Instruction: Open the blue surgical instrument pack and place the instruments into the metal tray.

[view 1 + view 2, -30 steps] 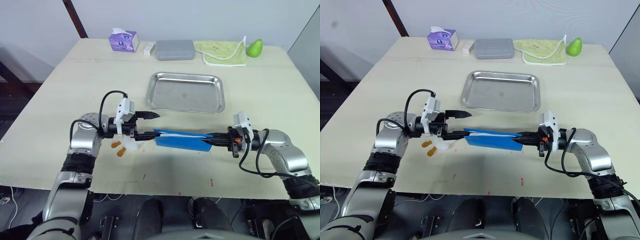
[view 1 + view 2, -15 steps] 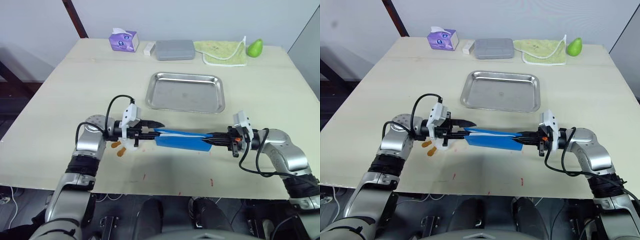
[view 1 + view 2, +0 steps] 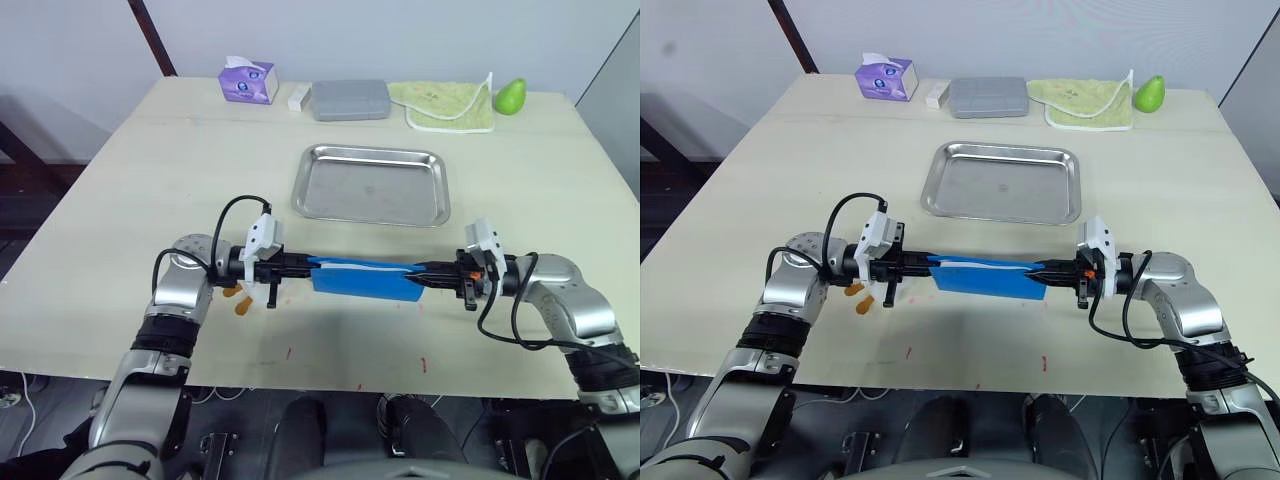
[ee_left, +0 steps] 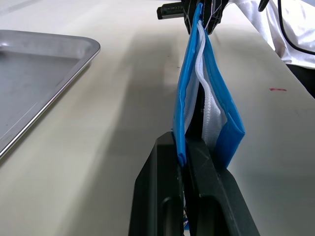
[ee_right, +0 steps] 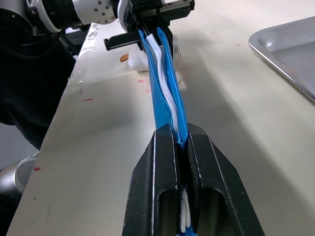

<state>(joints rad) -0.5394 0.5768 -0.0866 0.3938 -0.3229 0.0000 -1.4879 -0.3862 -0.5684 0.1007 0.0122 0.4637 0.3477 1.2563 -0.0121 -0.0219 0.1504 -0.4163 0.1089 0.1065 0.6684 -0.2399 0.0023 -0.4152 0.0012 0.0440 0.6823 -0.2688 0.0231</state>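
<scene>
The blue surgical instrument pack [image 3: 360,277] hangs stretched on edge between my two grippers, just above the table's front middle. My left gripper [image 3: 303,263] is shut on its left end; in the left wrist view the black fingers [image 4: 162,167] pinch the blue edge, with white lining [image 4: 203,73] showing between the blue layers. My right gripper [image 3: 417,277] is shut on the right end, its fingers [image 5: 162,157] clamping the blue wrap. The instruments are hidden. The metal tray [image 3: 372,185] lies empty behind the pack.
Along the far edge stand a purple tissue box [image 3: 247,81], a small white box [image 3: 298,97], a grey case [image 3: 349,99], a green cloth [image 3: 449,105] and a green pear-shaped object [image 3: 510,96]. Small orange pieces [image 3: 238,298] lie by my left wrist.
My left gripper, open a second ago at the pack's left end, has closed onto that end. The right gripper has kept its grip and place.
</scene>
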